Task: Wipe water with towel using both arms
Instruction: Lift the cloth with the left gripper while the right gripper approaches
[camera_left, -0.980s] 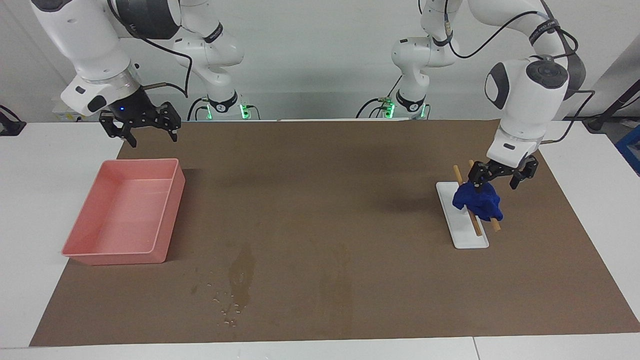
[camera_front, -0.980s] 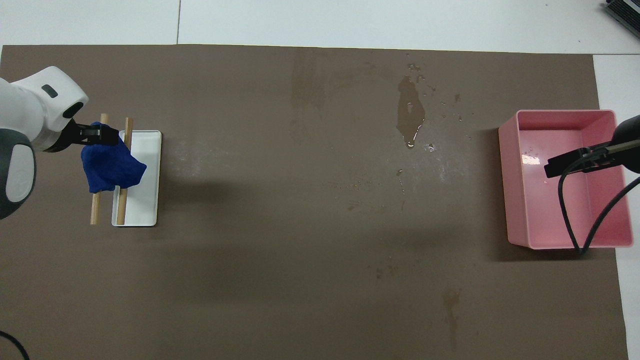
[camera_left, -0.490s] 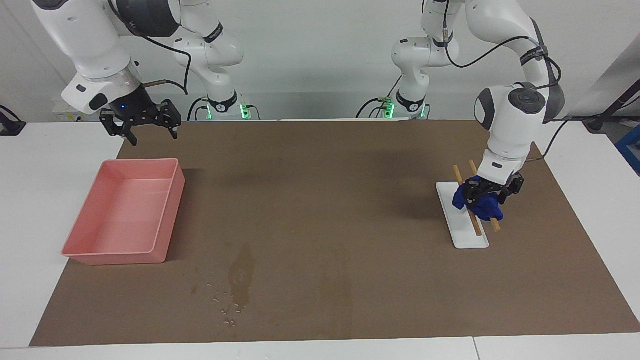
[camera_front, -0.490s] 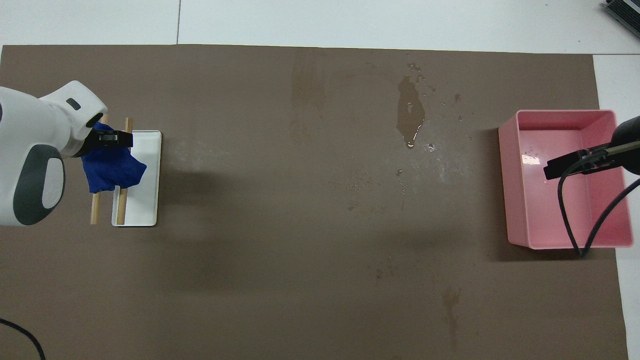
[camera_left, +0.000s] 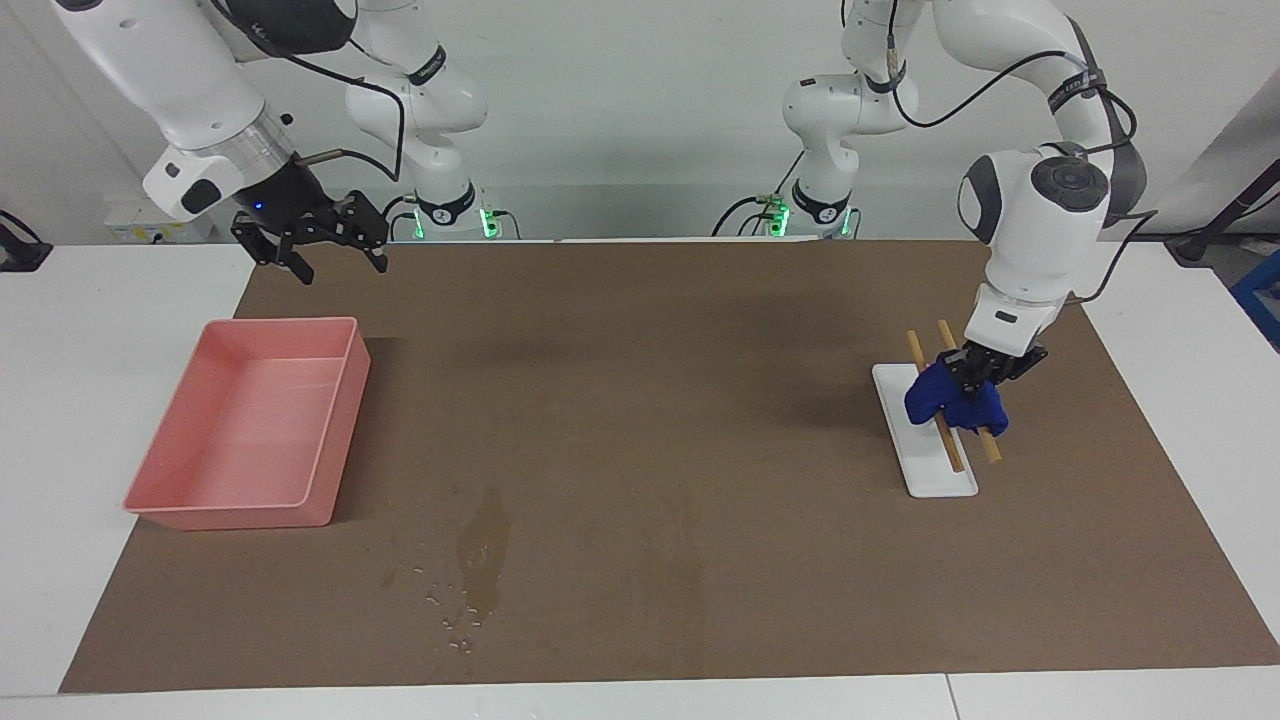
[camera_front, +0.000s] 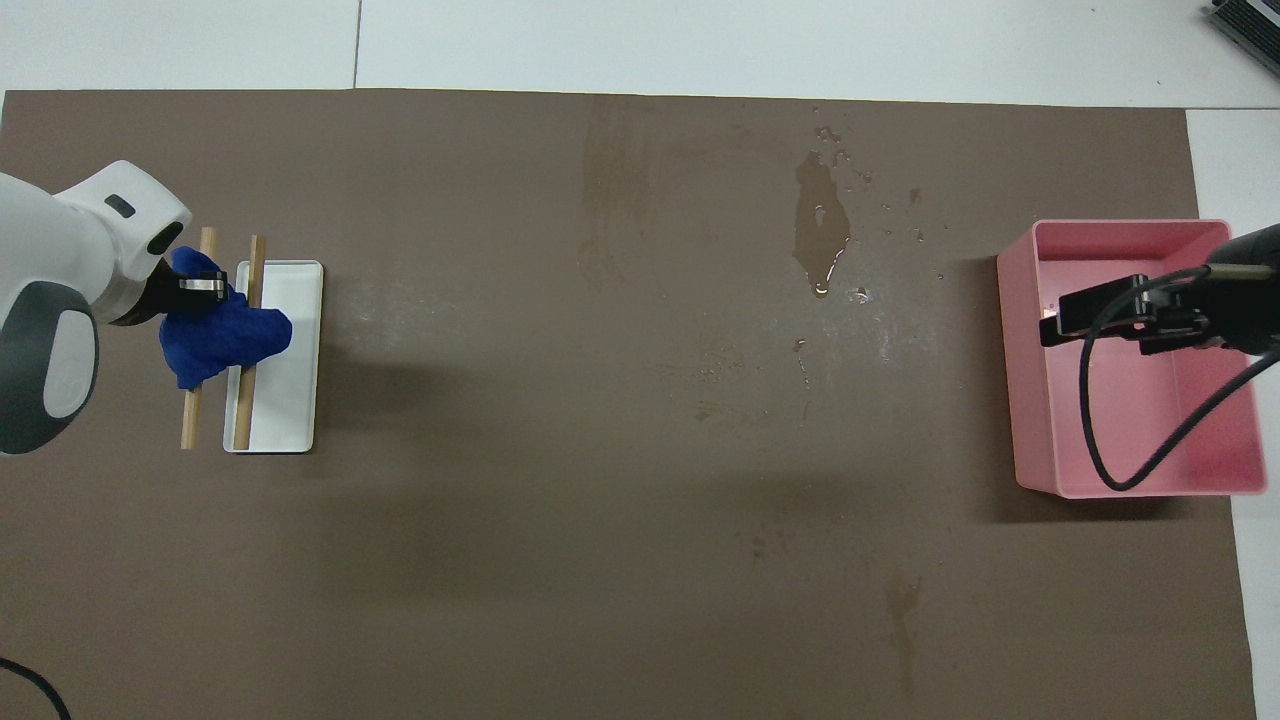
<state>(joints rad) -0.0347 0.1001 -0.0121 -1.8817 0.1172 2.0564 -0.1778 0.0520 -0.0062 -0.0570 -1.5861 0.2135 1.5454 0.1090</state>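
Left hand (camera_left: 978, 377) closed on blue towel (camera_left: 955, 403), towel resting on sticks over white tray (camera_left: 925, 470). Water (camera_left: 484, 548) well apart from tray, unwiped. Right hand (camera_left: 322, 242) open above pink bin (camera_left: 245, 432). Wiping not started.

The bench (camera_left: 60, 400) is white, and a large brown mat (camera_left: 640, 350) lies flat over most of its top, leaving bare white margins at both ends and along the edge farthest from the robots. Directly on the mat, toward the right arm's end, sits a pink bin (camera_left: 250, 430). Toward the left arm's end lies a narrow white tray (camera_left: 925, 470) with its long side running away from the robots. Between them, nearer the bin and farther from the robots, the water (camera_left: 483, 550) forms a dark wet streak with small shiny droplets scattered beside it. A fainter, wider stain (camera_left: 675, 560) marks the mat beside it.
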